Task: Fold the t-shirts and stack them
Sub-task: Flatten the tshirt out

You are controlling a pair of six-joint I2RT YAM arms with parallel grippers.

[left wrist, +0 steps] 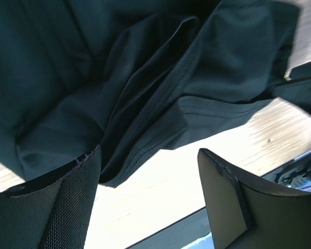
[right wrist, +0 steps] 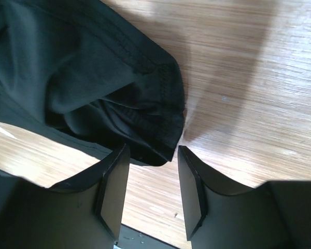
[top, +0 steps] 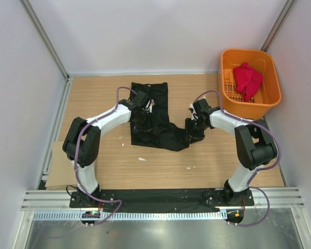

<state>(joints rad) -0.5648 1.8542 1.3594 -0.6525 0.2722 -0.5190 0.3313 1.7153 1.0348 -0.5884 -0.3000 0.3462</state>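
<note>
My worry is the right end effector [right wrist: 153,155], on the side of the black t-shirt [top: 150,116] nearer the orange basket [top: 259,109]. Its jaws stand moderately apart and hold nothing, with a stitched hem just at the tips rather than between the pads. If I close here, I judge it may nip only that edge, or several bunched layers at once, and the cloth would slip free or drag into a worse heap. The left end effector [left wrist: 147,155], on the side farther from the basket, is spread wide and empty, with a hanging fold beside one finger. A grab there could catch a single layer and twist the fold. The black t-shirt lies on the bench [top: 223,155] well to the left of the basket. It is matte and soft, its upper part flat, its lower part rumpled and pulled toward the basket. The red t-shirt [top: 247,80] sits crumpled inside the basket, not yet folded.
</note>
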